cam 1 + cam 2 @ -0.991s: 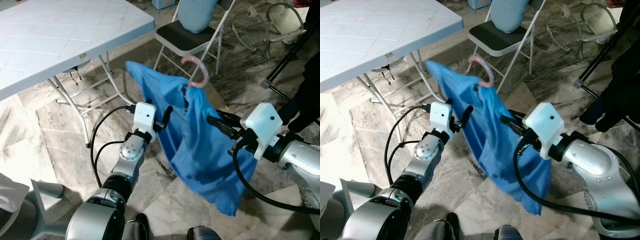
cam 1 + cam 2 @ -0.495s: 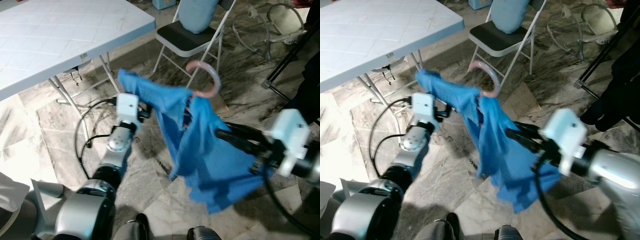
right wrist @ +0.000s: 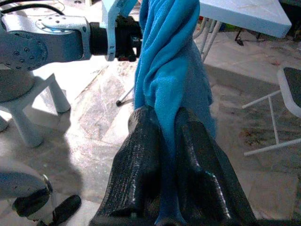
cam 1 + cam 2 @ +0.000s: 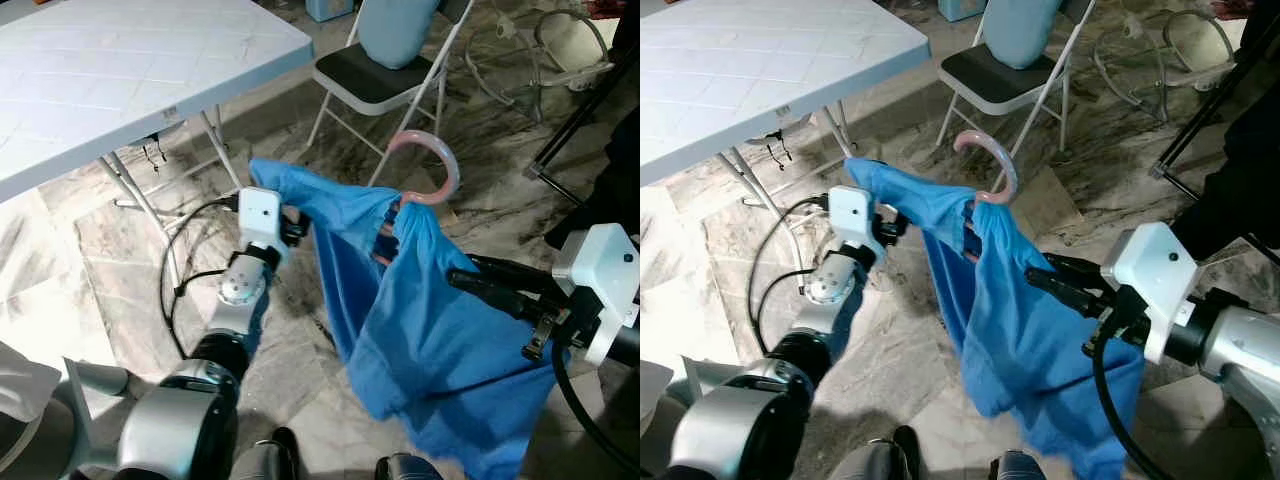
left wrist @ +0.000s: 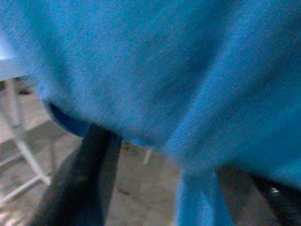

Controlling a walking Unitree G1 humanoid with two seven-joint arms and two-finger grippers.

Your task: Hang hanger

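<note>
A blue shirt (image 4: 420, 330) hangs on a pink hanger whose hook (image 4: 428, 165) sticks up from the collar, in the air above the marble floor. My right gripper (image 4: 462, 276) reaches in from the right and is shut on a fold of the shirt (image 3: 164, 94), with cloth pinched between its black fingers (image 3: 136, 160). My left gripper (image 4: 297, 226) is at the shirt's left shoulder, its tips covered by cloth. In the left wrist view its fingers (image 5: 84, 183) stand well apart with the blue cloth (image 5: 164, 70) draped over them.
A white folding table (image 4: 120, 80) stands at the left. A folding chair (image 4: 370, 75) with a light blue cushion (image 4: 395, 25) is behind the shirt. A person's dark clothing (image 4: 615, 170) is at the right, and a white stool (image 3: 28, 108) stands near my left arm.
The shirt and hanger have swung to the right and the hook has risen. My right arm drew back to the right with the cloth; my left arm stretched out toward the shoulder.
</note>
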